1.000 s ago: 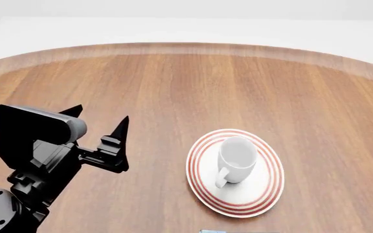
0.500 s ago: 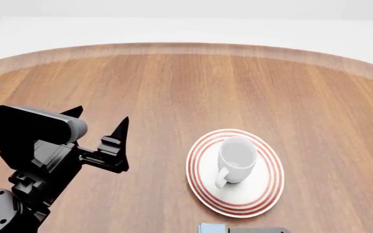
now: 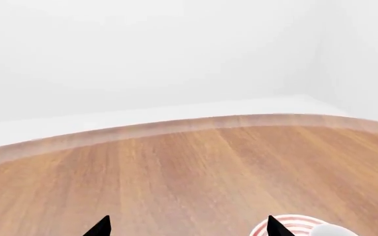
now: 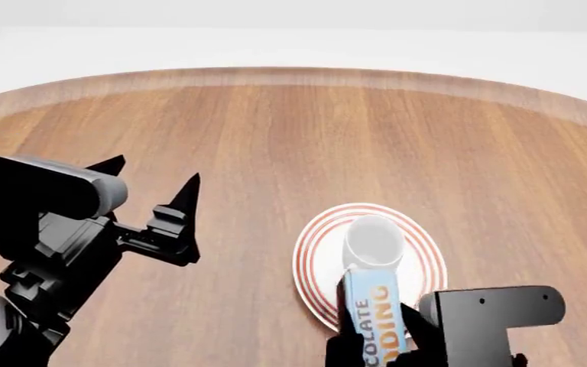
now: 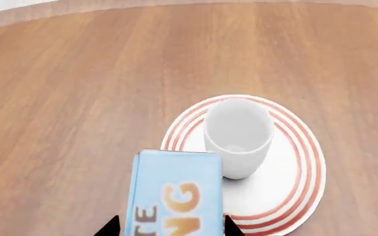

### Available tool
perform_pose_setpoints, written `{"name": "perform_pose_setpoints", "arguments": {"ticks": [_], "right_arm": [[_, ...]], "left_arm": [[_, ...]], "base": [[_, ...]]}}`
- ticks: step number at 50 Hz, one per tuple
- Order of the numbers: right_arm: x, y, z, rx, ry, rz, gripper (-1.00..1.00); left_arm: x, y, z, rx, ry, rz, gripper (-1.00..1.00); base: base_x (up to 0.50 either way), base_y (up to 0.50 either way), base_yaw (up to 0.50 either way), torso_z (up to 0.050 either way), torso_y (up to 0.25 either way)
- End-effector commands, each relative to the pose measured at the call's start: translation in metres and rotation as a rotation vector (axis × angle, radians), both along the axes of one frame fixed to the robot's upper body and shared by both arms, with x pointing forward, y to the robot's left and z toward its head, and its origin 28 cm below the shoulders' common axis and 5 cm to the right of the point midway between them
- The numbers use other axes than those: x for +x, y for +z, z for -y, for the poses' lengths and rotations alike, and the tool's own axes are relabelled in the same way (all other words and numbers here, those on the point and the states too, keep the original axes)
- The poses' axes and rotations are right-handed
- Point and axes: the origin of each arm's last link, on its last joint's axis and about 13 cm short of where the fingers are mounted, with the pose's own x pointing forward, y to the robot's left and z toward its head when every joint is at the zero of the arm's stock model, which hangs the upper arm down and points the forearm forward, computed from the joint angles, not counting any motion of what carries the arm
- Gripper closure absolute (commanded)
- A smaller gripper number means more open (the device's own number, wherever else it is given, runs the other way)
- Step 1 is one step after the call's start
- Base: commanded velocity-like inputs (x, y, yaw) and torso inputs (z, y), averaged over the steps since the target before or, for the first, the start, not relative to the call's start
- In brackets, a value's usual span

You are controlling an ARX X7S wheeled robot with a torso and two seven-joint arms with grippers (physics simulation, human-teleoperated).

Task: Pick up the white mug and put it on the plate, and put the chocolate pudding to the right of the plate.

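The white mug (image 4: 374,240) stands upright on the red-ringed plate (image 4: 423,258) near the table's front middle; both also show in the right wrist view, the mug (image 5: 237,135) and the plate (image 5: 287,167). My right gripper (image 4: 375,345) is shut on the chocolate pudding (image 4: 374,313), a light-blue carton with orange letters, held above the plate's near edge. In the right wrist view the carton (image 5: 175,194) fills the gap between the fingertips (image 5: 112,227). My left gripper (image 4: 149,182) is open and empty, left of the plate, above the table.
The round wooden table (image 4: 273,138) is bare apart from the plate. Its far rim (image 3: 175,125) curves against a white floor. The plate's edge (image 3: 294,227) shows in the left wrist view.
My right arm has come up into the head view from the bottom edge with the pudding carton, now over the plate's near edge. The left arm has shifted slightly left.
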Motion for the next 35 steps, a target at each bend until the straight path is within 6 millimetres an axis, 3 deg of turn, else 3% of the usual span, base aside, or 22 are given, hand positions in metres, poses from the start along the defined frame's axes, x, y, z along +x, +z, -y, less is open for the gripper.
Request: {"name": "perform_pose_setpoints", "arguments": {"ticks": [1,9,22,30,35], "right_arm": [[0.011,0.041,0.025,0.016,-0.097,0.119,1.00],[0.007,0.072,0.055,-0.020,-0.245,0.209,1.00],[0.001,0.099,0.080,-0.077,-0.502,0.367,1.00],[0.018,0.116,0.098,-0.181,-0.541,0.531,1.00],[0.047,0.124,0.113,-0.218,-0.532,0.583,1.00]], "left_arm": [[0.001,0.009,0.003,-0.013,-0.036,0.047,-1.00],[0.000,0.009,0.002,-0.008,-0.034,0.046,-1.00],[-0.006,0.012,-0.002,-0.005,-0.010,0.054,-1.00],[-0.006,0.010,-0.002,-0.003,-0.011,0.055,-1.00],[-0.004,0.010,-0.002,-0.004,-0.013,0.053,-1.00]], "base": [[0.00,0.00,0.00,0.000,0.000],[0.00,0.00,0.00,0.000,0.000],[0.00,0.00,0.00,0.000,0.000],[0.00,0.00,0.00,0.000,0.000],[0.00,0.00,0.00,0.000,0.000]]}}
